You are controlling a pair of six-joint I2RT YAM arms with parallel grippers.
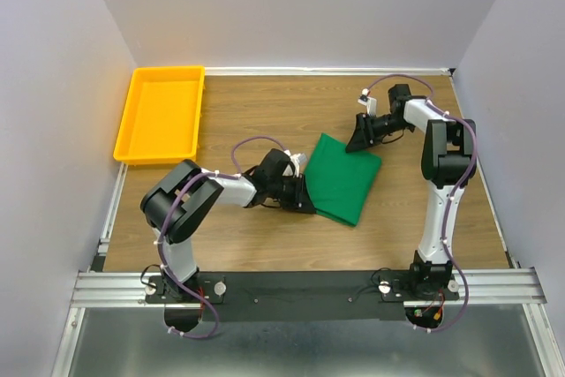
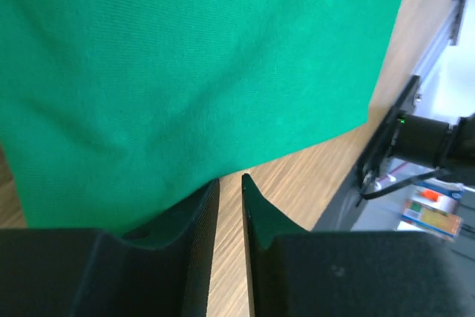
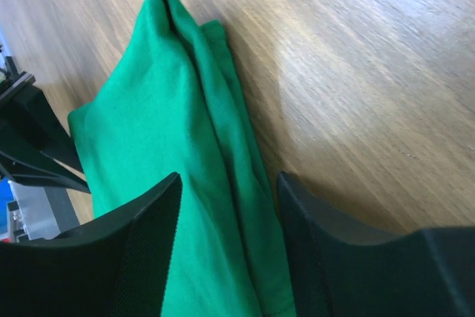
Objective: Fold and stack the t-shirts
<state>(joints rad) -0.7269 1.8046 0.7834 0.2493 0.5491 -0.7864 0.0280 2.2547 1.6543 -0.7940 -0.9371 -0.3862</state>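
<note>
The green t-shirt (image 1: 346,178) lies folded into a rough rectangle on the wooden table, mid-right. My left gripper (image 1: 305,198) rests low at its left edge. In the left wrist view the jaws of that gripper (image 2: 230,180) stand a narrow slit apart with only wood between them, and the cloth (image 2: 185,57) drapes just past the left fingertip. My right gripper (image 1: 357,139) is at the shirt's far edge. In the right wrist view the right gripper (image 3: 228,177) is open, its fingers straddling the bunched folded edge of the shirt (image 3: 171,131) without pinching it.
A yellow tray (image 1: 163,116) with nothing in it sits at the back left of the table. White walls enclose the table on three sides. The metal rail carrying the arm bases (image 1: 300,284) runs along the near edge.
</note>
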